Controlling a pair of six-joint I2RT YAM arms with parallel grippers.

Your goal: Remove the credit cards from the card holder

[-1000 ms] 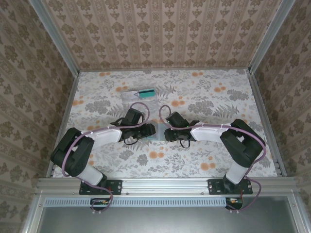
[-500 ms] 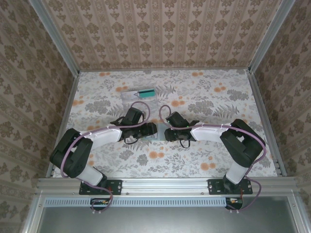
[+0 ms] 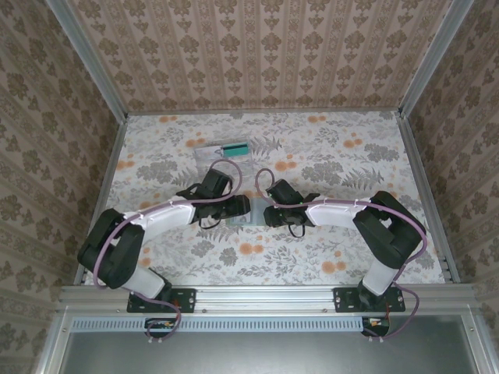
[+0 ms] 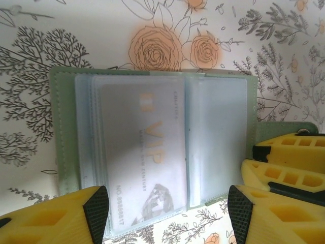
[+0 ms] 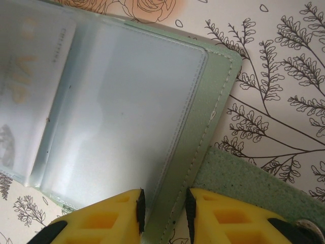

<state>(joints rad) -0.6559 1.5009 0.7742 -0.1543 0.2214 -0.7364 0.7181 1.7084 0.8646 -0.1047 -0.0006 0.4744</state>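
floral counter [image 3: 351,164], walled in by damask wallpaper [image 3: 265,54]. card holder [image 5: 127,101] lies open at the middle. right gripper [image 5: 162,203] is part open over its green edge. left gripper [image 4: 167,211] stands apart, wider and higher than a second ago.

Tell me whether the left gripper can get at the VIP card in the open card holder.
Probably yes. The left gripper stands open astride the lower edge of the VIP card, which sits inside the card holder's clear sleeve; the right gripper is part open at the holder's side.
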